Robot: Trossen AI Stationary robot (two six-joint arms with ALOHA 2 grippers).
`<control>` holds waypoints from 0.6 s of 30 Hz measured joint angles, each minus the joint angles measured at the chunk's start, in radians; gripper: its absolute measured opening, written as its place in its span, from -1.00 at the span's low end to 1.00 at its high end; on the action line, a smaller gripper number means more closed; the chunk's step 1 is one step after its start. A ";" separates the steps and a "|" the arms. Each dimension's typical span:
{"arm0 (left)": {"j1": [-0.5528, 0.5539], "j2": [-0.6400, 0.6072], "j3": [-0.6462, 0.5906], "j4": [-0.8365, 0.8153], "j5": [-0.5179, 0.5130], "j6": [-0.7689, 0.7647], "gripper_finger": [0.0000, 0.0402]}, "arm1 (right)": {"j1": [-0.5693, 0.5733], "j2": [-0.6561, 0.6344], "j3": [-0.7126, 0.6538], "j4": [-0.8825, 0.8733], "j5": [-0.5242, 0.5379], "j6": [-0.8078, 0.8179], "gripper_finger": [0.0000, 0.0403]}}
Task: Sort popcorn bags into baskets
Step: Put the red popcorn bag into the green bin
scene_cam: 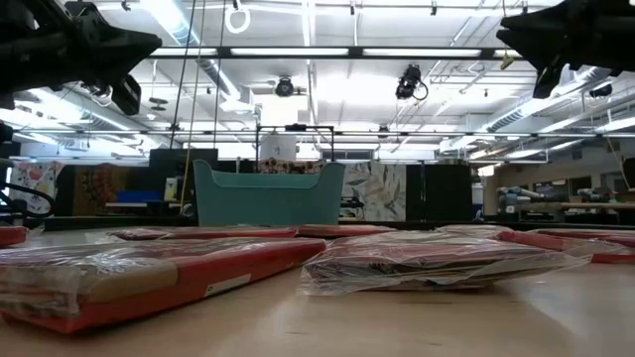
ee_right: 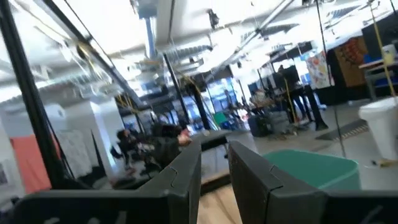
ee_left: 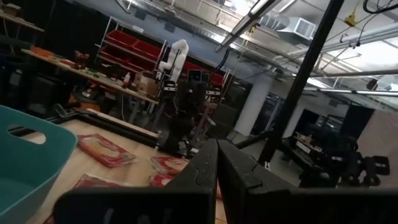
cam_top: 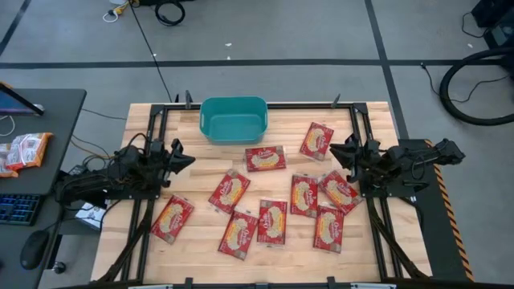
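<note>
Nine popcorn bags (cam_top: pixel 265 158) spread flat over the wooden tabletop (cam_top: pixel 365 257): red, rectangular, each with a cream-yellow picture at centre, wrapped in shiny clear film. Two up near the teal basket (cam_top: pixel 233 119), seven more scattered between and in front of the arms. Basket empty, rounded corners, rolled rim, standing at the far edge's middle. Print on the bags too small to read.

Left gripper (cam_top: pixel 183 160) raised above the tabletop's left side, fingers pressed together, holding nothing. Right gripper (cam_top: pixel 337 149) raised at the right side, fingers (ee_right: pixel 186 171) parted by a narrow gap, nothing between them.

Pale planks, black frame rails. Beyond: grey floor with dark tape lines, cables, a dark desk (cam_top: pixel 56 104) with orange-white packets (cam_top: pixel 24 150) and a keyboard (cam_top: pixel 16 209); red shelf bins (ee_left: pixel 134 46), ceiling strip lights.
</note>
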 joint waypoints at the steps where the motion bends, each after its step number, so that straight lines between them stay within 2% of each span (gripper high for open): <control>1: 0.000 0.000 0.000 0.000 0.000 -0.005 -0.93 | -0.007 0.023 0.011 -0.010 0.004 0.003 -0.57; 8: -0.047 0.000 0.000 0.010 -0.073 -0.047 -0.93 | -0.088 0.276 0.134 -0.083 0.050 0.018 -0.58; 13: -0.116 0.000 0.000 0.038 -0.160 -0.005 -0.93 | -0.169 0.442 0.201 -0.125 0.052 0.026 -0.58; 18: -0.161 0.001 0.000 0.081 -0.284 0.088 -0.93 | -0.247 0.575 0.247 -0.187 -0.025 0.102 -0.58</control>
